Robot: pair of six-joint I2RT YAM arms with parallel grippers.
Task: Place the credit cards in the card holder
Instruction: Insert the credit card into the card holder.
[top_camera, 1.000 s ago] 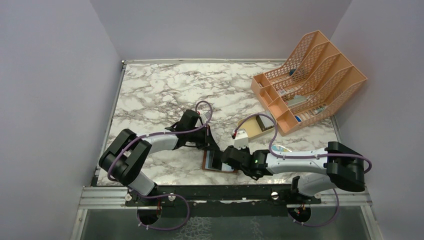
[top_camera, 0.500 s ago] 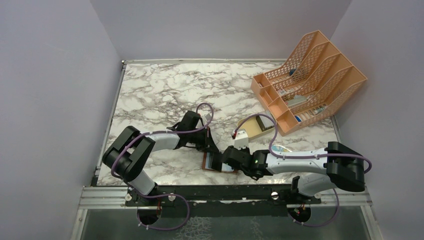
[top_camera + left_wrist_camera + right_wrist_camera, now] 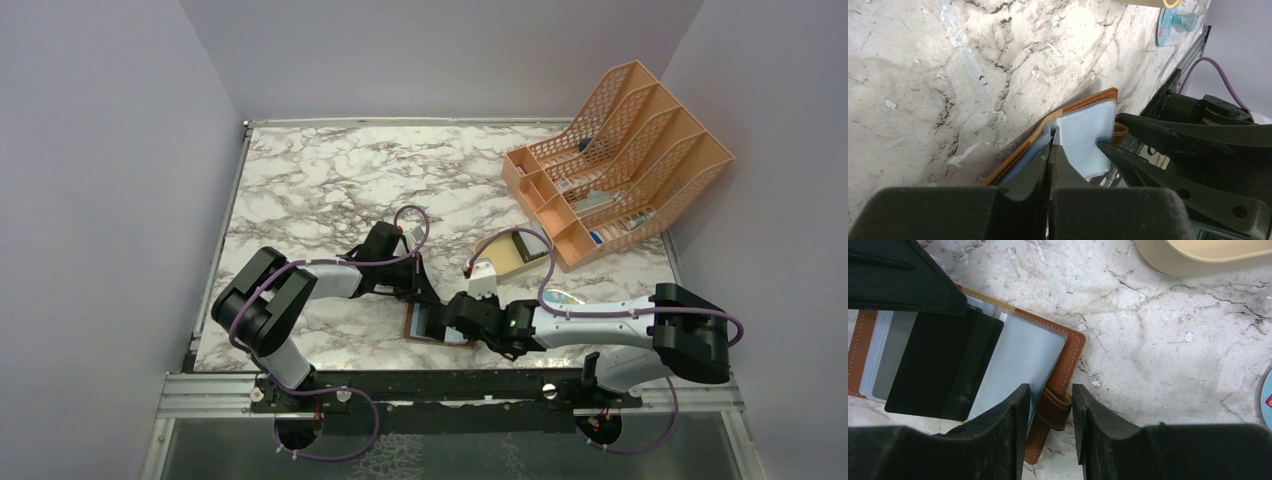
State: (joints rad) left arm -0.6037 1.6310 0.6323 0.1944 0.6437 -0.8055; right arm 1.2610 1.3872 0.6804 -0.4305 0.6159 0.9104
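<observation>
The brown leather card holder lies open on the marble near the front edge, its clear sleeves facing up. My left gripper is shut on a dark credit card, held low over the holder's left half, the card's thin edge at a sleeve's mouth. A pale grey card sits in a sleeve beneath. My right gripper grips the holder's right edge, one finger on the clear sleeve, the other beside the strap tab. The right gripper's fingers show in the left wrist view.
A tan oval tray sits just behind the right arm. The big orange mesh file rack stands at the back right. A blue-and-clear packet lies beside the right forearm. The table's front rail runs close in front of the holder.
The left arm's elbow has swung slightly to the right and its gripper has edged down over the holder with the dark card. The right gripper has stayed put.
</observation>
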